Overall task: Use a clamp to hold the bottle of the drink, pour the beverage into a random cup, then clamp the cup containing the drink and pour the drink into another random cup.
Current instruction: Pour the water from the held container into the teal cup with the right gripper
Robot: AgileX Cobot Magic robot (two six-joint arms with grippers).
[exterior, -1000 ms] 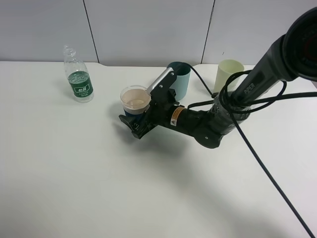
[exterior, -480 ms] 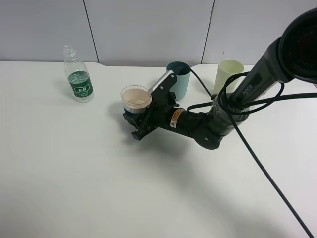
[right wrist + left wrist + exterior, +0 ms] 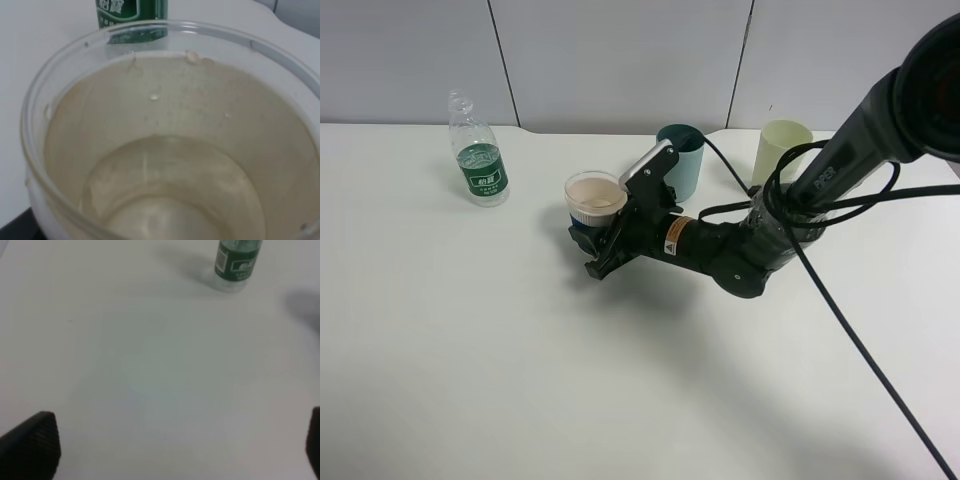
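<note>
The first pour looks done: the bottle [image 3: 478, 160] stands upright on the table [image 3: 520, 380] at the upper left of the high view, well apart from both arms, and the right wrist view shows clear beverage [image 3: 170, 190] pooled in the bottom of the blue-sleeved cup [image 3: 594, 200]. The right gripper [image 3: 592, 238] is clamped narrow on that cup's sleeve, just left of centre, with the cup upright. The left gripper [image 3: 172, 445] hangs wide and empty. What remains is lifting this cup and tipping it into the teal cup [image 3: 682, 160] just up and right of it.
</note>
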